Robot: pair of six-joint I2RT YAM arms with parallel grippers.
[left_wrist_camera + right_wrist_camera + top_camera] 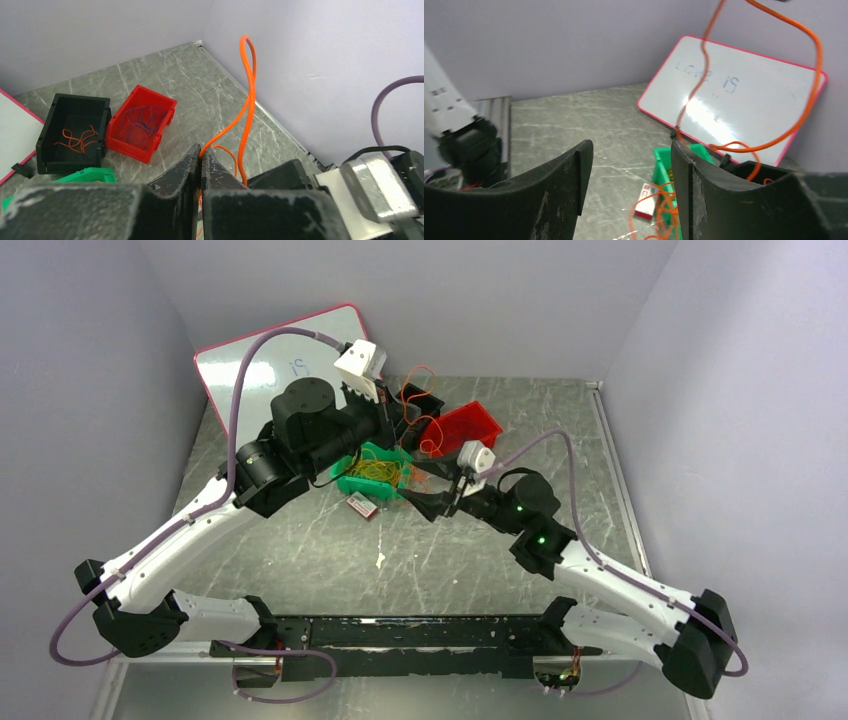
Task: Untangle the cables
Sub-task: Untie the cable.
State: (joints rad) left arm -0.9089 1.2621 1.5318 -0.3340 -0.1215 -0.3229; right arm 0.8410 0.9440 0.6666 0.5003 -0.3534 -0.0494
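Left gripper (pixel 201 150) is closed on one orange cable (pixel 248 90), which stands up above its tips. Right gripper (pixel 631 150) has its jaws apart. Whiteboard (pixel 744 95) leans at the back wall. Black bin (pixel 80 100) holds more orange cables (pixel 77 139), with red bin (pixel 161 102) just beside it; green bin (pixel 352 484) holds a yellow tangle (pixel 378 471).

1. A whiteboard (pixel 240 375) leans at the table's (pixel 300 570) far left corner.
2. Toward the far edge stands the far bin (pixel 80 107), with the right bin (pixel 129 146) just beside it.
3. The near bin (pixel 347 483) sits before them, leftward.
4. Cables (pixel 378 472) lie in the near and far bins.
5. A small packet (pixel 362 505) lies just before the near bin.
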